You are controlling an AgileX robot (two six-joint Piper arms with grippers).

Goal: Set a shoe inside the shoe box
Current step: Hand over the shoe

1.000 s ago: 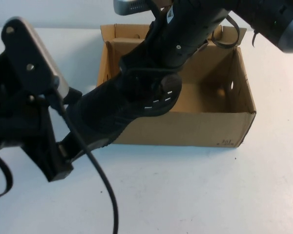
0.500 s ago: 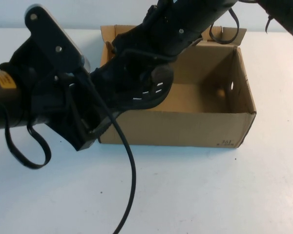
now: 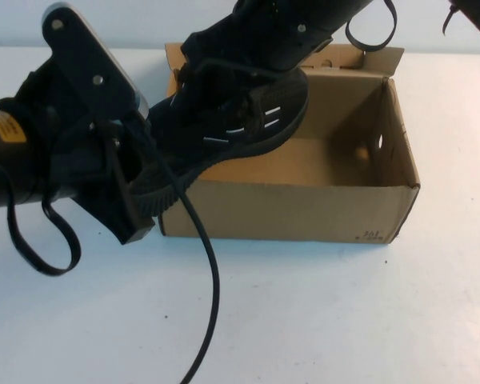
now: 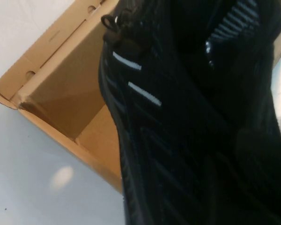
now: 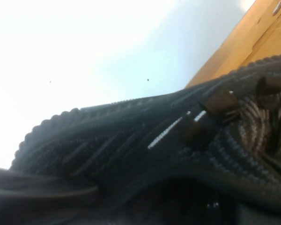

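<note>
The black shoe (image 3: 240, 120) with white dash marks hangs tilted over the left end of the open brown shoe box (image 3: 304, 212), its heel down past the box's front left corner. My left gripper (image 3: 148, 196) is closing on the heel end from the left. My right gripper (image 3: 260, 48) comes in from above and is shut on the shoe's upper near the laces. The shoe fills the left wrist view (image 4: 178, 117) with the box (image 4: 61, 89) behind it. It also fills the right wrist view (image 5: 154, 154), with a box edge (image 5: 262, 33) in the corner.
The box stands on a white table (image 3: 344, 320). Its flap lid (image 3: 368, 56) is folded open at the back. A black cable (image 3: 212, 296) hangs from my left arm down over the table in front of the box.
The shoe has risen and tipped, its toe end now higher over the box's left end. My left arm moved a little sideways toward the box. My right arm pulled upward.
</note>
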